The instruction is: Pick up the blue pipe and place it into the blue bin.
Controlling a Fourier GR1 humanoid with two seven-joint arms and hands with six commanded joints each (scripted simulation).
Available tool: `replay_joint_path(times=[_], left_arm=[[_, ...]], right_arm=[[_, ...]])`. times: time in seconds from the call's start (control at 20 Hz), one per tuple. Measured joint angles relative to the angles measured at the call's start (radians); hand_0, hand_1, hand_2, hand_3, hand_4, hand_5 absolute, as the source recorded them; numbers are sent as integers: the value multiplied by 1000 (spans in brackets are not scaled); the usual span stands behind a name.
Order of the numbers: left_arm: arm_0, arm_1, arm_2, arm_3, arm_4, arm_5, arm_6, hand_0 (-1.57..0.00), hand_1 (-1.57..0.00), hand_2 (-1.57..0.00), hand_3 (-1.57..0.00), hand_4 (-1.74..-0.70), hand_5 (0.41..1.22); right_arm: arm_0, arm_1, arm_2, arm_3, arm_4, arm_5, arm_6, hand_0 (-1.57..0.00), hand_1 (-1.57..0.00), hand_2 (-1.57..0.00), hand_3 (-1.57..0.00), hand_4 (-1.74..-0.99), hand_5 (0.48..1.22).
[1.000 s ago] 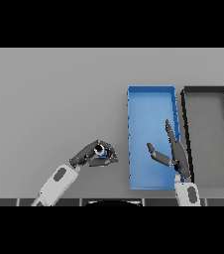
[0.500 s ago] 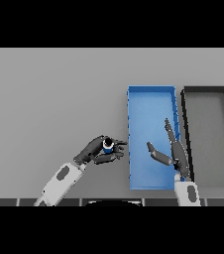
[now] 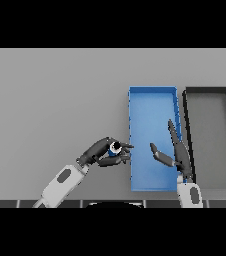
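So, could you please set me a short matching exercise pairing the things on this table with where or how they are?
Things:
1. pipe
2. blue bin
3. black bin
4. right hand

States:
A. farthest right on the table
B. open, over the blue bin
C. held in the left hand, just left of the blue bin
D. between the pipe and the black bin

Pairs: 1-C, 2-D, 3-A, 4-B

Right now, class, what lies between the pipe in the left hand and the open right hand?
In the head view, only the blue bin's left wall and bare floor separate the pipe from the right hand.
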Motion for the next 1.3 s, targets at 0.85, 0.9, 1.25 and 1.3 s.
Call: replay_joint_path(times=[0.85, 0.9, 1.25, 1.3], left_arm=[[-3, 11, 5, 6, -9, -21, 5, -1571, -1571, -1571, -1486, -1741, 1221], [-3, 11, 3, 4, -15, -19, 12, -1571, -1571, -1571, -1485, -1741, 1221], [-8, 9, 10, -3, 3, -41, 1, -1571, -1571, -1571, -1516, -1741, 1221], [1, 12, 4, 11, -3, -51, -15, -1571, -1571, -1571, -1525, -1741, 1221]], right_arm=[[-175, -246, 65, -309, -520, 378, 265, 1, 1, 1, 1, -1309, 503], [-226, -239, 84, -299, -528, 378, 297, 1, 1, 1, 1, -1314, 510], [-405, -199, 207, -256, -485, 446, 372, 1, 1, 1, 1, -1232, 531], [-424, -176, 230, -239, -475, 448, 387, 1, 1, 1, 1, -1230, 532]])
